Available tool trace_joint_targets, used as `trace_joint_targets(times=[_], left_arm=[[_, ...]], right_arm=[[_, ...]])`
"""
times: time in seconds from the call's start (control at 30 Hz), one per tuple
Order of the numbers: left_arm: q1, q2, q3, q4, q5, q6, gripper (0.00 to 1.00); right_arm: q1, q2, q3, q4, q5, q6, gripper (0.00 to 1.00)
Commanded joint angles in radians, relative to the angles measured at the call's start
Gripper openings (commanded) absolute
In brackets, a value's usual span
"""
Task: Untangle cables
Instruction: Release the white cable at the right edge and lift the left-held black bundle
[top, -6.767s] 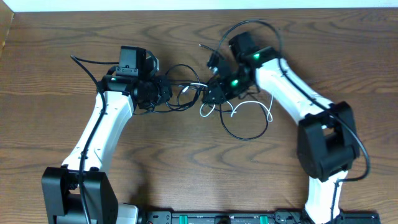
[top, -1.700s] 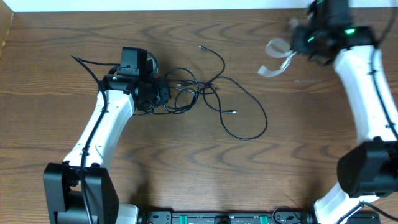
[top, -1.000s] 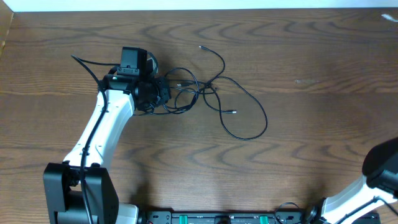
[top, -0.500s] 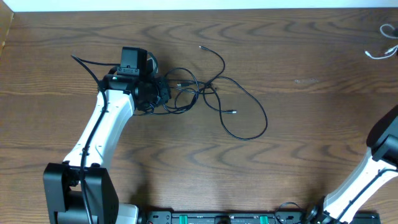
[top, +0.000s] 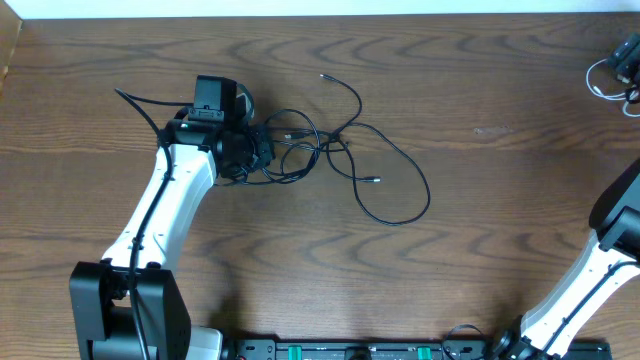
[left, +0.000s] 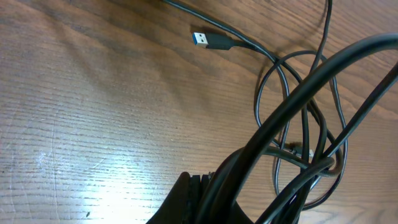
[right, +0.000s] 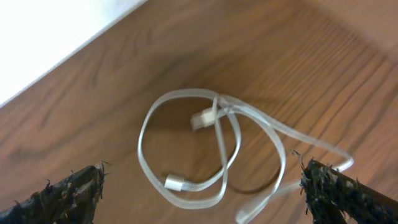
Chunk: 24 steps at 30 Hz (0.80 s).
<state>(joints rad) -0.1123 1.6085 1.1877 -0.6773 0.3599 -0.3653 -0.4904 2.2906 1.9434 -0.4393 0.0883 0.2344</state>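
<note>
Black cables (top: 340, 140) are anchored in the closed left gripper (left: 205, 199); the separated white cable (right: 221, 111) is laid under the empty, wide-open right gripper (right: 202, 179).

The left arm (top: 165, 205) rises from the lower left of the overhead frame, its white link slanting up and right to the left hand (top: 258, 150), left of centre. That hand is closed. The right arm (top: 603, 278) climbs the right edge to the right hand (right: 202, 183) in the upper right corner, its fingertips (right: 74, 190) spread wide apart.
</note>
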Motion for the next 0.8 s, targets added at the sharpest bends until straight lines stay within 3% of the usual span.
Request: trace_joint_targets(times=[0.0,0.37,0.57,0.77], left_arm=[[0.003,0.008,0.006,-0.003,-0.014,0.013,0.08],[0.005,0.002,0.053,-0.024,0.005,0.198,0.08],[0.005,-0.006,0.171,0.001,0.279,0.235,0.08],[0.005,-0.01,0.261,0.015,0.434,0.234,0.08]], right_arm=[[0.0,-0.025,0.013,-0.05,-0.104,0.011,0.99],[0.0,-0.27,0.013,-0.116,-0.221,0.011,0.99],[0.006,-0.444,0.013,-0.159,-0.423,0.012,0.99],[0.048,-0.534,0.013,-0.215,-0.647,0.012,0.99]])
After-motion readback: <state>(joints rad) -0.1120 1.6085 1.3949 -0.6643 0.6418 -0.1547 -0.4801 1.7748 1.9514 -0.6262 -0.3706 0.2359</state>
